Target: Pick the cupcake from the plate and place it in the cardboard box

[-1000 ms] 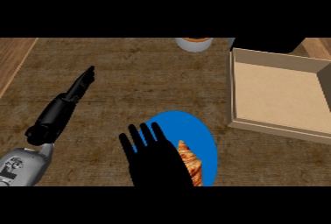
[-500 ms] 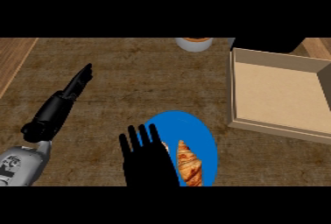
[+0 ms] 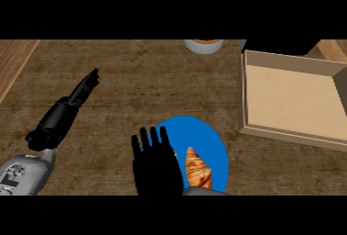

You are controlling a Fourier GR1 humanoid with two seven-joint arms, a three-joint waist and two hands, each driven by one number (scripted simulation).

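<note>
A blue plate (image 3: 207, 137) lies at the counter's near middle. On its near right part rests a golden-brown pointed pastry (image 3: 196, 167) that looks like a croissant, not a cupcake. My right hand (image 3: 157, 160) hovers over the plate's left half, open, its straight fingers pointing away from me, just left of the pastry and holding nothing. The open cardboard box (image 3: 298, 101) stands to the right of the plate, with nothing inside. My left hand (image 3: 81, 92) stretches flat over the counter at the left, open, far from the plate.
A small white cup with orange contents (image 3: 203, 46) stands at the counter's far edge. A dark block (image 3: 278, 46) sits behind the box. A lighter wooden strip (image 3: 13, 64) runs along the left side.
My right hand has shifted slightly right over the plate. The left arm has barely moved.
</note>
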